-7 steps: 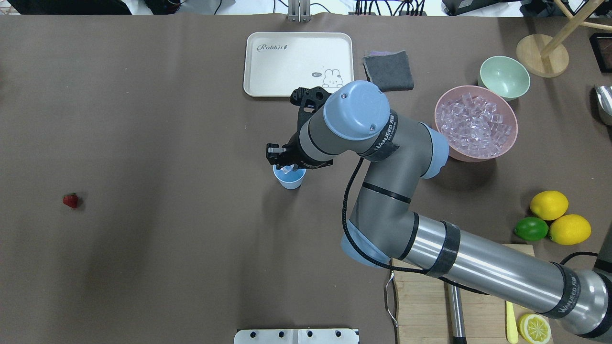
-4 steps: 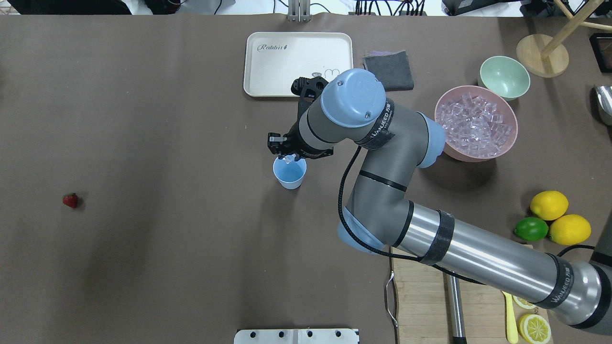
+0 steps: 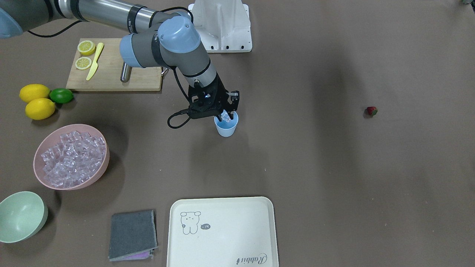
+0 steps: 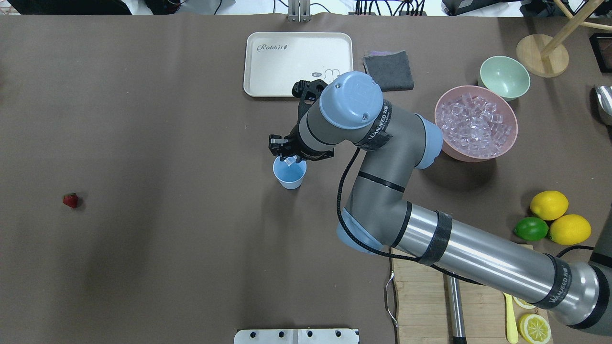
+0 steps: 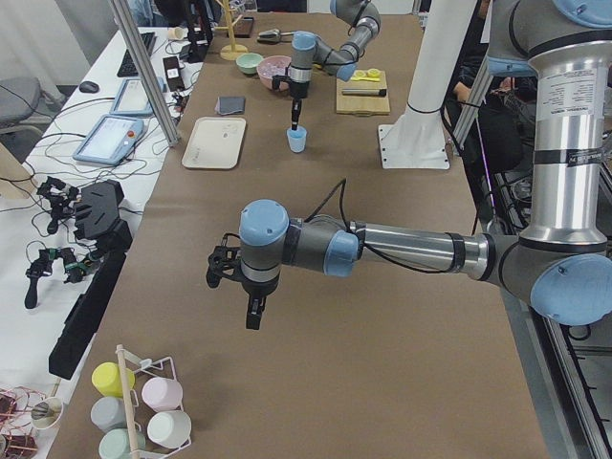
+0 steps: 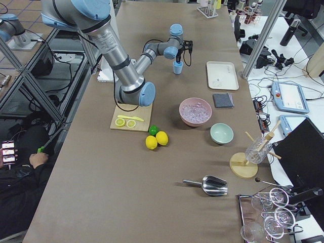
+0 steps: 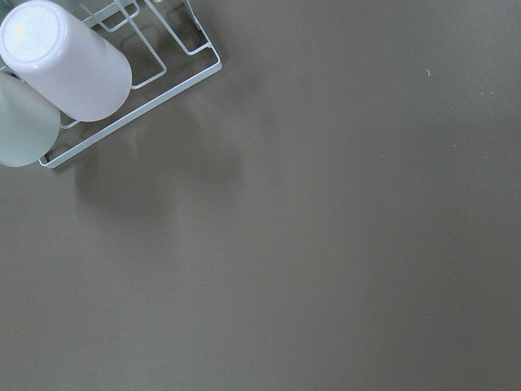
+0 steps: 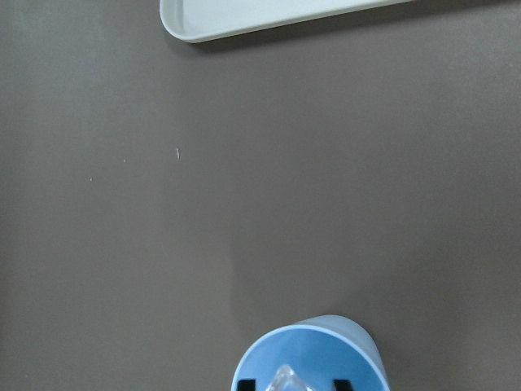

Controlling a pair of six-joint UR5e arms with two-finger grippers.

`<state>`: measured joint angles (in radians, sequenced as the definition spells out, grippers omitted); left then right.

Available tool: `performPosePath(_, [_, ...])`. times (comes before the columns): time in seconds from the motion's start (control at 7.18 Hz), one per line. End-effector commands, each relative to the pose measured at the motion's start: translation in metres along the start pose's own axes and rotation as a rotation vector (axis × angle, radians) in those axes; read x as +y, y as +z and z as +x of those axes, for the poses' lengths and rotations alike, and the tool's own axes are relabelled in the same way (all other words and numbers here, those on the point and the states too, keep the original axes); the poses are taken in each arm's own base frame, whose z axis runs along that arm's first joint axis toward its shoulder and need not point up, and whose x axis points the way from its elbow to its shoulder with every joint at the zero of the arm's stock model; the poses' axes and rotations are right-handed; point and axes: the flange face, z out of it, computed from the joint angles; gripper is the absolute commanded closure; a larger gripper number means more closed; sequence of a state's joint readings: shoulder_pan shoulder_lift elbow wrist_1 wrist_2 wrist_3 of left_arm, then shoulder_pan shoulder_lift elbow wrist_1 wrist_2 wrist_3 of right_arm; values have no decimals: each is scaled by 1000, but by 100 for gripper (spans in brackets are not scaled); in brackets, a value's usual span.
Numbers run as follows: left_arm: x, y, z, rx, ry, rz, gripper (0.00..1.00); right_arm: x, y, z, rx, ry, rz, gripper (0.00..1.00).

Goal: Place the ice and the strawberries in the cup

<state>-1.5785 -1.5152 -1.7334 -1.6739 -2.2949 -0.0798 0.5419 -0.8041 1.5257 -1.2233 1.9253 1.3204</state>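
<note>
The counter point(image 4: 143, 119) carries a pink bowl point(image 4: 447, 143) of ice near its right edge. The right tool point(image 4: 289, 159) hangs above the cup point(image 4: 289, 177) at mid-counter, fingers closed on one ice cube point(image 3: 226, 116). The left tool's opening cannot be told. The strawberry point(image 4: 70, 200) lies near the left edge.

Cup point(image 4: 289, 175) light blue; strawberry point(image 4: 70, 200) dark red; ice bowl point(image 4: 476, 124) pink; tray point(image 4: 267, 67) cream.
</note>
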Motion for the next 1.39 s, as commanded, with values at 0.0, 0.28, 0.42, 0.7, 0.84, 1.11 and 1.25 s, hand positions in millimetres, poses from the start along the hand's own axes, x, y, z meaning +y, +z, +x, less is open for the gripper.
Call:
performPosePath(0.0, [0,0,0,0,-1,-1,2,6,5,0,4,4,-9,100])
performPosePath(0.28, [0,0,0,0,0,0,2,-3,-8,-3,-14,6,2,26])
performPosePath(0.42, [0,0,0,0,1,1,2,-5,-17,-4,-22,19,5,4])
performPosePath(0.7, [1,0,0,0,0,0,2,2,-30,-11,-53,38,-35,1])
performPosePath(0.84, [2,1,-1,0,-1,-1,2,-1,-33,-10,-56,41,-31,1])
performPosePath(1.11, [3,-1,1,0,2,2,2,-32,-79,52,7,80,-40,1])
performPosePath(1.25, [3,-1,1,2,2,2,2,-41,-98,87,74,38,-39,1])
